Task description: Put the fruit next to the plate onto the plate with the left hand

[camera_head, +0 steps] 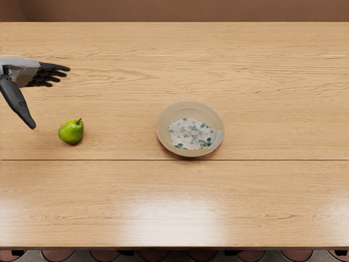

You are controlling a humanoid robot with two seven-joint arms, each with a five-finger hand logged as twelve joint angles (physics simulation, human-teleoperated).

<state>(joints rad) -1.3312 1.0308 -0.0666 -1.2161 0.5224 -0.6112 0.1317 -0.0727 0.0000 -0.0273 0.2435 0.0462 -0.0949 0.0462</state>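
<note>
One pear (pixel 71 132), one plate (pixel 190 108), one left hand (pixel 30 76), one table (pixel 174 202).

Standing here I count a single green pear, well to the left of the plate; a single round plate with one flowered patch in its middle; a single dark robot hand, farther left of the plate than the pear and behind it; and one wooden table under them all, with one seam just in front of the plate.

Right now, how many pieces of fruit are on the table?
1: a green pear, left of the plate and apart from it, just below the open left robot hand. Nothing looks hidden.
</note>
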